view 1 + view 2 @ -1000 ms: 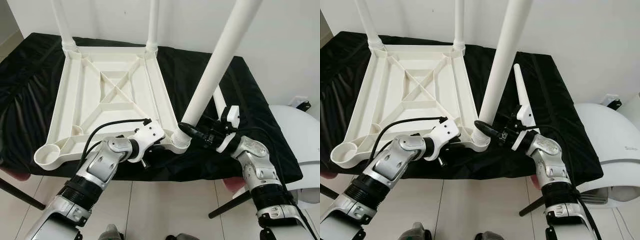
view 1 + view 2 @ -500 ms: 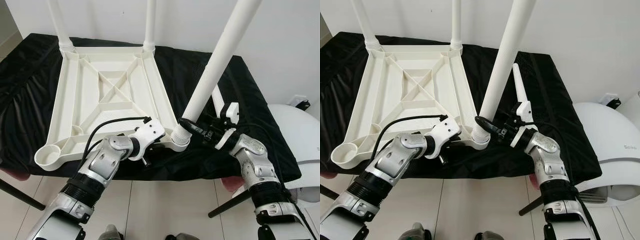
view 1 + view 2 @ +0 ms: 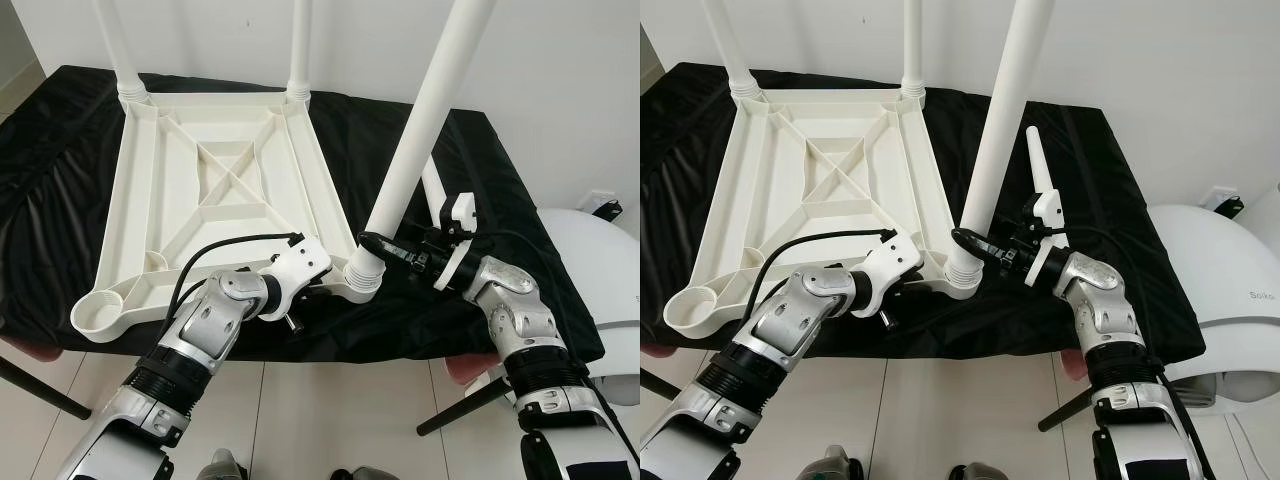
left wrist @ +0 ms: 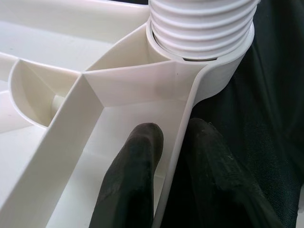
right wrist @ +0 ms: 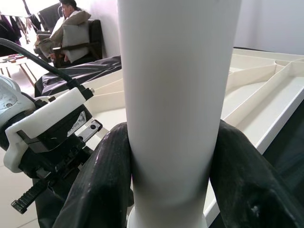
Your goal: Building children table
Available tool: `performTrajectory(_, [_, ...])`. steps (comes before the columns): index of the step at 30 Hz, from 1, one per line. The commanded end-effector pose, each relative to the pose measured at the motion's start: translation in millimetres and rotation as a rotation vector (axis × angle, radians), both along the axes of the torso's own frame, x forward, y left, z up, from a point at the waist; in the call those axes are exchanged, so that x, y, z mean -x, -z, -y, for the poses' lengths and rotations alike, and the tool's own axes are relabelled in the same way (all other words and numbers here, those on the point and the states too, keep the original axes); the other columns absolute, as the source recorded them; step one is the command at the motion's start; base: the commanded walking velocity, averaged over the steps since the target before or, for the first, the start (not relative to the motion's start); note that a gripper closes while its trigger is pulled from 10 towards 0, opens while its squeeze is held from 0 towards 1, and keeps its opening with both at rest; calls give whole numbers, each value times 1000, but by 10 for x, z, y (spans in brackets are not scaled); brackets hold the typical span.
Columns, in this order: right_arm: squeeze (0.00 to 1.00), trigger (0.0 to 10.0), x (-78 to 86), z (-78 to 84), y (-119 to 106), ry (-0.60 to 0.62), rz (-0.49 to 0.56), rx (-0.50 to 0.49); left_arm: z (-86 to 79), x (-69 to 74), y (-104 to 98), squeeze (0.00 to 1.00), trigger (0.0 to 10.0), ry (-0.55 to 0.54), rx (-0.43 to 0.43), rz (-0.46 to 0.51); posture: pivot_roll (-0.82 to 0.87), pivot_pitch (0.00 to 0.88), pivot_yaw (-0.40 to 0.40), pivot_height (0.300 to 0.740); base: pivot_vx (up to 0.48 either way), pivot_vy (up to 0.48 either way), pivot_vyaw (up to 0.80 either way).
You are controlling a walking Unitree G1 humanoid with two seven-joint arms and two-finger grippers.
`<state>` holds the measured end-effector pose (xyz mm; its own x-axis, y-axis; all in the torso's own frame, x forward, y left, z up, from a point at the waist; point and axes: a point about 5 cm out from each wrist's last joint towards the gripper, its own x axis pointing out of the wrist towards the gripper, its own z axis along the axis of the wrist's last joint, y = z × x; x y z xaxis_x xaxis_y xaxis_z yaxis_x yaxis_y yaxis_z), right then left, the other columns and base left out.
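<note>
The white table top [image 3: 215,190] lies upside down on the black cloth [image 3: 480,190] over the counter, filling the upper left and centre of the head views, ribs and cross-braces facing up. Two legs [image 3: 298,40] stand in the far corners at the top of the frame. The near left corner socket [image 3: 97,315] sits open at the lower left, no leg in it.

Centre frame, a third leg [image 3: 425,110] rises from the near right corner socket [image 3: 362,280], leaning up toward the top right. The right hand [image 3: 375,243] is closed on that leg just above the ribbed collar; in the right wrist view its fingers [image 5: 102,187] press against both sides of the white tube. The left hand [image 4: 173,156] pinches the table top's rim beside that same socket, one finger [image 4: 130,175] inside the frame and the other outside against the cloth, jaws narrow around the thin wall.

A fourth, loose leg [image 3: 1040,170] lies on the cloth just right of the leaning one. At the right edge, a white rounded appliance [image 3: 600,260] stands beside the counter. A person sits on a chair in the background of the right wrist view
</note>
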<state>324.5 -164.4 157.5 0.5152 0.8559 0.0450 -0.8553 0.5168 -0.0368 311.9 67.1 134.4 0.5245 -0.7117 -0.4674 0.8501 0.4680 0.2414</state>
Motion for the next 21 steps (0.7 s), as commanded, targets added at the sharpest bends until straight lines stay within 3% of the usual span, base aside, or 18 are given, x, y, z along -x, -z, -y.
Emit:
performTrajectory(1, [0,10000,192,152,652,39,-315,148,-16,-141,-402,0,10000,-66,69,176,34,56,-41,740,0,0,0])
performTrajectory(10, [0,10000,172,210,627,48,-323,132,-14,-144,-405,0,10000,-68,72,176,32,56,-41,740,0,0,0])
performTrajectory(18, [0,10000,157,145,598,81,-256,118,-12,-161,-416,0,10000,-85,69,192,35,56,-43,740,0,0,0])
performTrajectory(21, [0,10000,146,116,512,98,-215,43,-32,-150,-461,0,10000,-76,95,193,34,52,-40,740,0,0,0])
